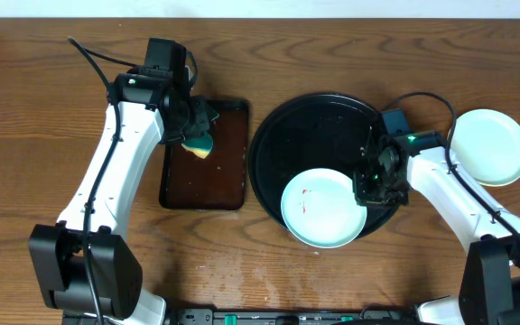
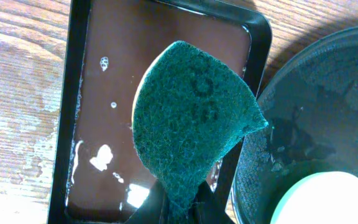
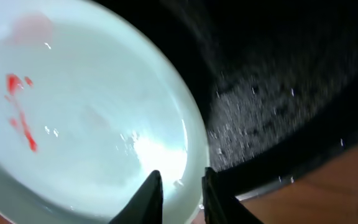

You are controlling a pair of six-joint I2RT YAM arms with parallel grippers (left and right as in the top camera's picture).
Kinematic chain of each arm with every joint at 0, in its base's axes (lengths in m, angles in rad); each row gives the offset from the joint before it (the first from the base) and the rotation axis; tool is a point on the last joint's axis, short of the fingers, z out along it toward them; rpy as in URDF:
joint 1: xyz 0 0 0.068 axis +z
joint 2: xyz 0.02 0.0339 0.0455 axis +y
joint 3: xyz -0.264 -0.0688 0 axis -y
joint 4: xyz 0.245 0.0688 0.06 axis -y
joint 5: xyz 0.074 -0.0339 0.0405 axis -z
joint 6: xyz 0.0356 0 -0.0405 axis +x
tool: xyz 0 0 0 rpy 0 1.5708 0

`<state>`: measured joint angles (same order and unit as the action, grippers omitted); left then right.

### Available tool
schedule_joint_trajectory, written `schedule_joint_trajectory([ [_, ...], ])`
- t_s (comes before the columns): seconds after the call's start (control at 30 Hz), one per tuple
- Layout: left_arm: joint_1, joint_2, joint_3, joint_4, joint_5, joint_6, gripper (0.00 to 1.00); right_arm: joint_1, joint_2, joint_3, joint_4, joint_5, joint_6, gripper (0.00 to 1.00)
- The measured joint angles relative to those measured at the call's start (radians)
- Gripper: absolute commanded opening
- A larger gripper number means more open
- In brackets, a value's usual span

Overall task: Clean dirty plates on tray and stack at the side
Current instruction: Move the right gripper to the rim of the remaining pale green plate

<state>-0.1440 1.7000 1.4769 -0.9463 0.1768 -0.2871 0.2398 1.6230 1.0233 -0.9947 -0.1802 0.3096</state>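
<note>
Right gripper [image 3: 180,179], nearly closed, is at the rim of the smeared plate [image 1: 319,209] at six o'clock in the black tray [image 1: 314,126]; that view is blurred. Left gripper [image 1: 195,132] clamps a sponge [image 2: 191,118] over the brown tray [image 1: 228,181], its fingers mostly hidden. A second plate [image 1: 488,146] lies off-tray at three o'clock.

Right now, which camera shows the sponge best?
The left wrist view: the sponge looks big, green scrubby side showing, pinched in the left tool. Overhead shows it small, green and yellow, over the brown tray. The right wrist view misses it, showing a plate and the black tray instead.
</note>
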Motion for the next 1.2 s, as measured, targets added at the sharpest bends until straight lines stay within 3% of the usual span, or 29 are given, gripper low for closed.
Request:
schedule_joint_trajectory([
  [0.27,0.0,0.0,0.0,0.0,0.0,0.0,0.08,0.0,0.0,0.0,-0.061,0.002,0.025,0.2],
  [0.37,0.0,0.0,0.0,0.0,0.0,0.0,0.08,0.0,0.0,0.0,-0.061,0.002,0.033,0.14],
  [0.57,0.0,0.0,0.0,0.0,0.0,0.0,0.08,0.0,0.0,0.0,-0.086,-0.005,0.09,0.12],
  [1.0,0.0,0.0,0.0,0.0,0.0,0.0,0.08,0.016,0.0,-0.055,-0.063,-0.032,0.14,0.22],
  [1.1,0.0,0.0,0.0,0.0,0.0,0.0,0.08,0.024,0.0,-0.087,-0.029,-0.053,0.142,0.18],
  [1.2,0.0,0.0,0.0,0.0,0.0,0.0,0.08,0.024,0.0,-0.1,-0.018,-0.065,0.148,0.04],
])
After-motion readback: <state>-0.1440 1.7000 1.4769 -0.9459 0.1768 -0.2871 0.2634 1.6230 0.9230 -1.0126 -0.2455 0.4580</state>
